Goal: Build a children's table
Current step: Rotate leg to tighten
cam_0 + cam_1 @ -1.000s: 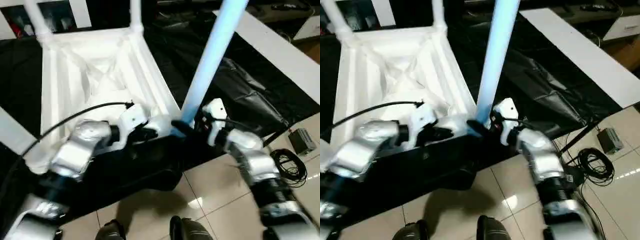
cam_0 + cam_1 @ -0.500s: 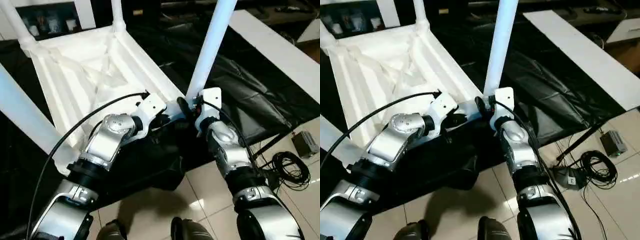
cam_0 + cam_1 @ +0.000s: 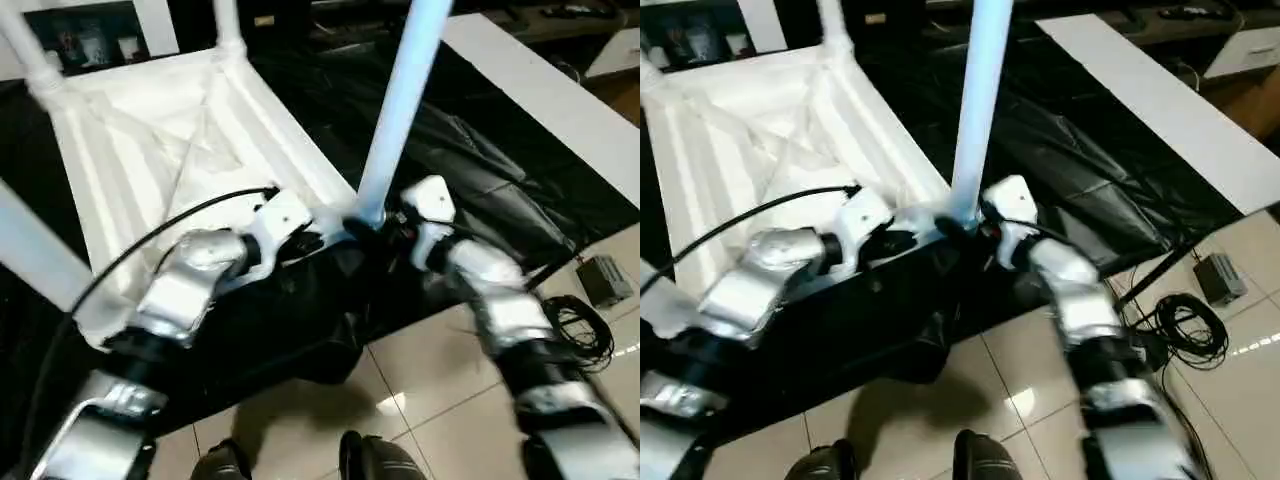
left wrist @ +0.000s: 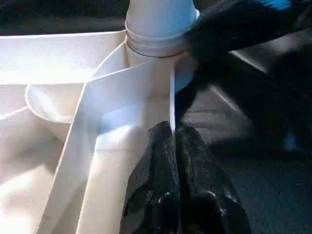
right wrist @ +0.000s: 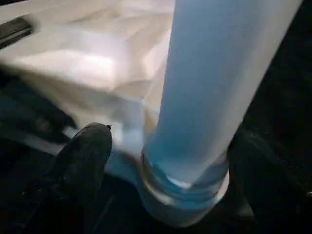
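Setting: tiled floor [image 3: 440, 400] near the robot, with a black plastic sheet [image 3: 480, 170] spread beyond it, a white board [image 3: 540, 90] along the right side, and a coil of cable [image 3: 580, 335] beside a small grey box [image 3: 605, 280].
Head views, tabletop: the white tabletop [image 3: 170, 150] lies upside down on the black sheet, ribbed underside up, with legs standing in its far corners.
Head views, leg: a white leg [image 3: 400, 110] stands upright in the near right corner socket [image 3: 345, 225].
Head views, left gripper: the left gripper [image 3: 305, 240] sits at the tabletop's near edge, just beside that socket.
Head views, right gripper: the right gripper [image 3: 385, 225] is at the foot of the leg, on its right side.
Left wrist view: the two black fingers [image 4: 156, 165] are pressed together on a thin upright rib of the tabletop [image 4: 171, 105], just below the socket collar [image 4: 156, 36].
Right wrist view: the fingers [image 5: 85, 156] stand wide apart on either side of the leg's base [image 5: 185, 190]; contact with the leg cannot be told.
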Motion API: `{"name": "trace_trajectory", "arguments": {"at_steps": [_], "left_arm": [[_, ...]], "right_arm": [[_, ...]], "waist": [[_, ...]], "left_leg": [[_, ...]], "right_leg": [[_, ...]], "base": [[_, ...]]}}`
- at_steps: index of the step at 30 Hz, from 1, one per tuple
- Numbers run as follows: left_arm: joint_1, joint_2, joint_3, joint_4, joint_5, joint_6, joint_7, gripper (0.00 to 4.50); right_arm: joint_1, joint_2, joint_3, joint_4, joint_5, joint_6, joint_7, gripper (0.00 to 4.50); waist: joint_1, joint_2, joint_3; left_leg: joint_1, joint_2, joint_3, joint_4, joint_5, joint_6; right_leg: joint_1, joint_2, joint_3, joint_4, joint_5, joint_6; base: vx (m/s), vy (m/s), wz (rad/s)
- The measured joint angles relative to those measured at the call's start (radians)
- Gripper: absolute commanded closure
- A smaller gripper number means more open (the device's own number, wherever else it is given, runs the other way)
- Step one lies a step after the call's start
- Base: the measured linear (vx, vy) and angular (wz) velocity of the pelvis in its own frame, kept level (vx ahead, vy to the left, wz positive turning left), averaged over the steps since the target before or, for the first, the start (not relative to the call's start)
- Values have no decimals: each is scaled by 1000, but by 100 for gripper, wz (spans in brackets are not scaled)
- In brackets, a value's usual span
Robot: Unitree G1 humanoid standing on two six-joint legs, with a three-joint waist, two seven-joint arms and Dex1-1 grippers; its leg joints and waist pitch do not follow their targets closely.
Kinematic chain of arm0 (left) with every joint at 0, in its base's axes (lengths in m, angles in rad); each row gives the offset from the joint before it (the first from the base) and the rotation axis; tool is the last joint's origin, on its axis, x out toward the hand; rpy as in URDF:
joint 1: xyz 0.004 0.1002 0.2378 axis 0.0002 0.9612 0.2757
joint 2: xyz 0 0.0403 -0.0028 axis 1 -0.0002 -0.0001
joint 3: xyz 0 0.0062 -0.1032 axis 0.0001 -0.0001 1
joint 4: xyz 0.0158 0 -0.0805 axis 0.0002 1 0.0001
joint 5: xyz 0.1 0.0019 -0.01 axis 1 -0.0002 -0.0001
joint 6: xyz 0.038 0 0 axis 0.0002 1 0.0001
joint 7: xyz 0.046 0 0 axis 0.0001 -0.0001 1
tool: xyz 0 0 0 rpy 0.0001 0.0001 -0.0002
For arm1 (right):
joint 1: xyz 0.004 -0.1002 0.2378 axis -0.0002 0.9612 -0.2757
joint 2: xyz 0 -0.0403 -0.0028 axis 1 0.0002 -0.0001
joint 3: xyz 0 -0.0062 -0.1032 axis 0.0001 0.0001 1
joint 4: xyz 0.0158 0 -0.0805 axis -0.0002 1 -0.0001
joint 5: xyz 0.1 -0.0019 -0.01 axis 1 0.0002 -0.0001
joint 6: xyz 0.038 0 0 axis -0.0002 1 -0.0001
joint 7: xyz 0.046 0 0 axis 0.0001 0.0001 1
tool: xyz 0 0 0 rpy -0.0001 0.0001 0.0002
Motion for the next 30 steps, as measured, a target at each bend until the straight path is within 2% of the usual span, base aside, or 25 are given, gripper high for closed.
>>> {"name": "trace_trajectory", "arguments": {"at_steps": [2,8,11,13,15,18,20,27,30], "left_arm": [[21,41,-3,-23,-20,-16,-63,450],[51,121,-9,-69,-74,-30,-221,450],[60,137,-9,-79,-89,-29,-254,450],[61,140,-9,-81,-90,-29,-265,450],[62,141,-10,-82,-90,-29,-268,450],[63,144,-10,-86,-90,-28,-268,450],[65,144,-10,-89,-90,-28,-268,450],[70,146,-11,-96,-90,-24,-275,450],[70,147,-10,-96,-90,-19,-274,450]], "right_arm": [[11,-55,5,-22,7,17,81,50],[29,-142,30,-73,42,71,236,50],[29,-149,30,-93,54,87,281,50],[29,-149,32,-94,55,97,300,77],[29,-147,35,-94,55,100,313,77],[29,-136,48,-91,54,99,320,108],[29,-126,69,-89,53,97,324,119],[14,-113,73,-49,34,67,332,174],[10,-110,73,-39,31,60,333,183]], "waist": [[4,0,0],[5,1,1],[6,1,1],[9,1,1],[10,1,1],[9,1,1],[10,1,1],[13,-1,0],[12,-2,0]], "left_leg": [[-1,1,0,-1,0,1],[-4,0,1,0,0,7],[-4,0,1,0,0,8],[-4,0,1,1,0,8],[-4,0,1,1,0,8],[-4,0,1,1,0,8],[-4,0,1,1,0,8],[-4,0,1,3,0,9],[-4,1,1,5,0,9]], "right_leg": [[0,1,0,-2,0,0],[0,0,0,-6,1,-2],[0,0,0,-6,1,-2],[0,0,0,-6,1,-3],[0,0,0,-6,1,-3],[0,0,0,-6,1,-3],[0,0,0,-6,1,-3],[0,0,0,-5,1,-3],[0,0,0,-3,1,-3]], "base": [[0,0,0],[0,0,0],[0,0,0],[0,0,0],[0,0,0],[0,0,0],[0,0,0],[0,0,0],[0,0,0]]}}
